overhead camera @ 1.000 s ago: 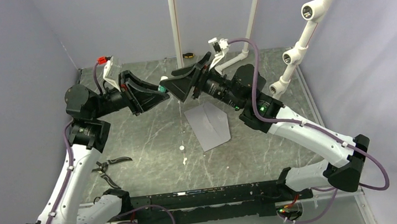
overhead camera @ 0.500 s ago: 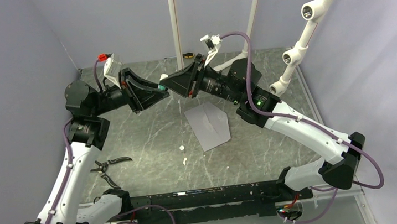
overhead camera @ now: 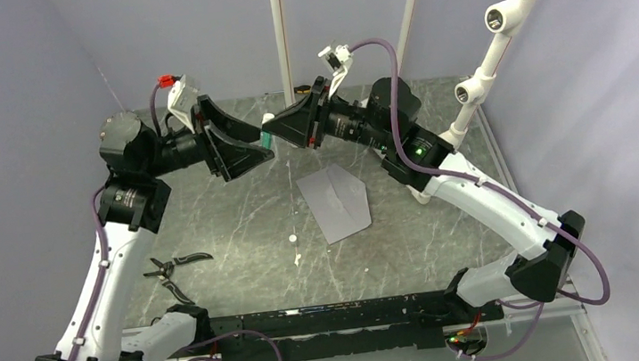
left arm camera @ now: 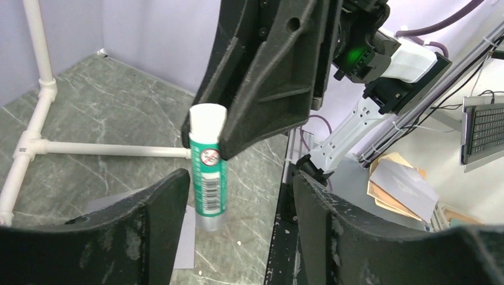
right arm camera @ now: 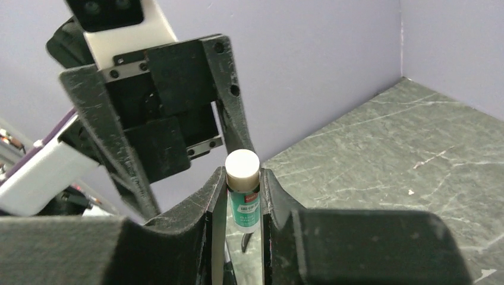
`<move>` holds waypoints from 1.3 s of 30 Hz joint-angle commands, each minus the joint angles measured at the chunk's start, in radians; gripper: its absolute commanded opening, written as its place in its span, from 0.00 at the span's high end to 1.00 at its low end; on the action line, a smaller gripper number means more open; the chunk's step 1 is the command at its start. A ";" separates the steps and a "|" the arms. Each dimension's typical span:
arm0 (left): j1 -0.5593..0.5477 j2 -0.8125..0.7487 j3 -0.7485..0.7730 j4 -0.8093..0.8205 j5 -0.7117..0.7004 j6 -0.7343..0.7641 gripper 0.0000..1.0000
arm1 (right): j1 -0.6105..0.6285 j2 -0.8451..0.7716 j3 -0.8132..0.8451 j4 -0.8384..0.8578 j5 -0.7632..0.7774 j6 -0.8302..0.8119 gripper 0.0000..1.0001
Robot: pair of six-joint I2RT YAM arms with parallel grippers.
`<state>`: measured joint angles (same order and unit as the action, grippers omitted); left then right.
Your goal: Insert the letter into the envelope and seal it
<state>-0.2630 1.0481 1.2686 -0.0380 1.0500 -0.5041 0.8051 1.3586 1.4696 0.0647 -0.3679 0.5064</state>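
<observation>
Aloft, right pincer (right arm camera: 243, 181) clamps a glue stick (left arm camera: 208, 172); left pincer (left arm camera: 241, 178) gapes wide.

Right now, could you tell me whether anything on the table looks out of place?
Two small white bits lie loose left of the envelope, which sits askew. Pliers lie further left. The right hand holds a glue stick aloft.

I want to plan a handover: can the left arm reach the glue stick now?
Probably yes. The left gripper is open, and the glue stick hangs with its green body free below the right gripper, just in front of the left fingers.
</observation>
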 commanded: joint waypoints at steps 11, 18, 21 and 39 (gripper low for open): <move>-0.003 0.079 0.036 -0.010 0.066 -0.021 0.71 | -0.028 0.058 0.127 -0.141 -0.228 -0.084 1.00; -0.004 0.073 -0.003 0.053 0.043 -0.036 0.97 | -0.032 0.022 0.075 -0.100 -0.117 -0.051 0.47; -0.003 0.059 -0.008 0.040 -0.038 0.000 0.98 | -0.036 -0.069 -0.078 0.037 0.008 -0.022 0.12; -0.003 -0.016 -0.090 0.375 -0.363 -0.235 0.98 | -0.026 0.050 -0.112 0.392 -0.132 0.122 0.30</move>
<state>-0.2634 1.0554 1.1282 0.3130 0.7319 -0.7143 0.7761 1.3746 1.2888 0.3183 -0.4484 0.5289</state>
